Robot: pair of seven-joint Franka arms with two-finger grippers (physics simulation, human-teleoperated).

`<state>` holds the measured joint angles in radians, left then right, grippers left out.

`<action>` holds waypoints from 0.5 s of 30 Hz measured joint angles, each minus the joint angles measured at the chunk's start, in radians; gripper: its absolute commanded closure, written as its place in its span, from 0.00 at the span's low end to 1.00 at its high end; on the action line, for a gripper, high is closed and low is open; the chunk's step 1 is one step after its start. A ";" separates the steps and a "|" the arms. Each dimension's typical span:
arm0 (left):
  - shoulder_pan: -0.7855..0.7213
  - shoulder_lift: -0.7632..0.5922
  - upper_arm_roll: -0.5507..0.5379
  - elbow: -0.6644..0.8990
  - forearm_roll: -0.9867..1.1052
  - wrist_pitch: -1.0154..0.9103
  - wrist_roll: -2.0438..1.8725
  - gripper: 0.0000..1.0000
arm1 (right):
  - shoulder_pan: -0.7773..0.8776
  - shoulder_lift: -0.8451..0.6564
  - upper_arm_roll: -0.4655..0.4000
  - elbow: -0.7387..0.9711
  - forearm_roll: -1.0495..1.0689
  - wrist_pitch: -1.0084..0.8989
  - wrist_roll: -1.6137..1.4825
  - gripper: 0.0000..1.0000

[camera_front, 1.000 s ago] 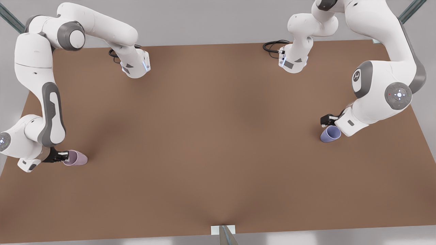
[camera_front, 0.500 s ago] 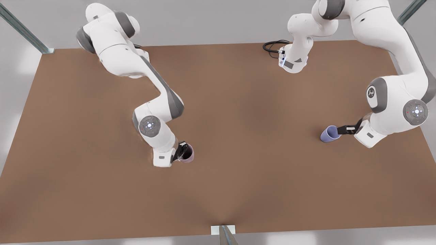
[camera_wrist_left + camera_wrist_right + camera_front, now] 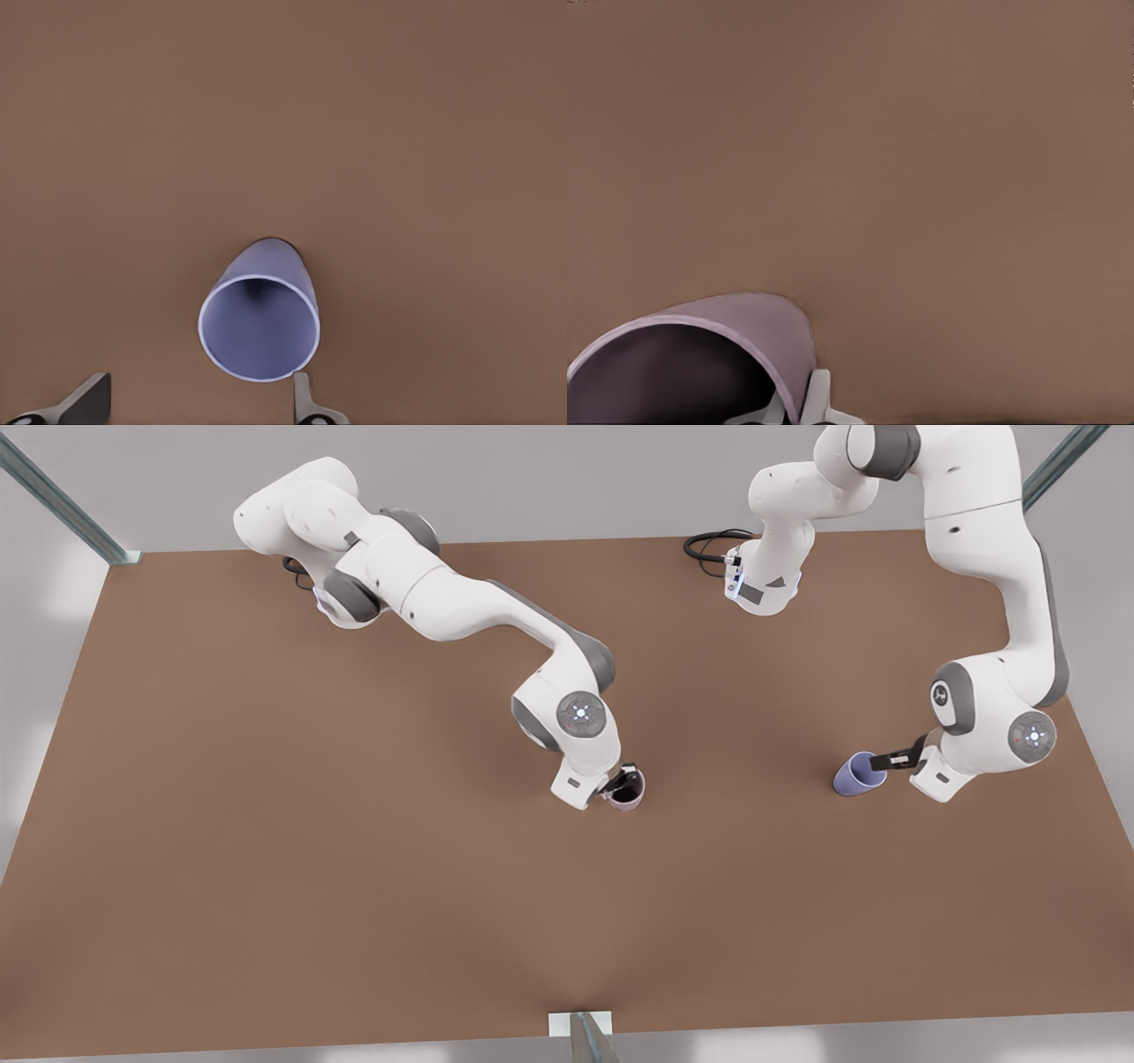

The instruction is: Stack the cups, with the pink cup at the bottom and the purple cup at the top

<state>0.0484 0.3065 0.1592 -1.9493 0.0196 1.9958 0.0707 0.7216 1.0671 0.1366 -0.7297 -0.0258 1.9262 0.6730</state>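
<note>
The pink cup (image 3: 632,797) hangs near the table's middle, with my right gripper (image 3: 623,783) shut on its rim. In the right wrist view the pink cup (image 3: 722,350) has its wall pinched in the right gripper (image 3: 804,400), one finger inside and one outside. The purple cup (image 3: 854,776) stands upright toward the front view's right, mouth up, beside my left gripper (image 3: 889,762). In the left wrist view the purple cup (image 3: 260,320) shows its open mouth. The left gripper (image 3: 195,407) is open, one fingertip (image 3: 303,400) close beside the rim.
The brown table (image 3: 372,886) spreads wide around both cups. Black cables (image 3: 709,545) lie at the far edge by an arm base. A metal bracket (image 3: 580,1027) sits at the near edge, and frame posts (image 3: 53,500) stand at the far corners.
My right arm has carried the pink cup from the front view's left edge to the table's middle. My left gripper has shifted from over the purple cup to beside its rim; that cup has stayed put.
</note>
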 measured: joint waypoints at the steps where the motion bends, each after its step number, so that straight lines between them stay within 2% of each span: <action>1: 0.003 0.003 0.000 -0.019 0.001 0.021 0.001 0.00 | 0.006 0.006 -0.001 -0.011 -0.011 0.003 0.035 0.79; 6: 0.011 0.028 0.000 -0.047 0.004 0.101 0.005 0.00 | 0.033 0.027 -0.002 -0.081 -0.093 0.016 0.183 0.78; 7: 0.016 0.035 0.000 -0.049 0.005 0.114 0.006 0.00 | 0.035 0.029 -0.002 -0.091 -0.107 0.018 0.209 0.00; 15: 0.046 0.077 0.000 -0.083 0.006 0.186 0.011 0.00 | 0.036 0.021 -0.001 -0.097 -0.154 0.020 0.374 0.00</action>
<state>0.0947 0.3840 0.1595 -2.0327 0.0261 2.1814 0.0813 0.7577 1.0878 0.1352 -0.8263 -0.1800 1.9461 1.0474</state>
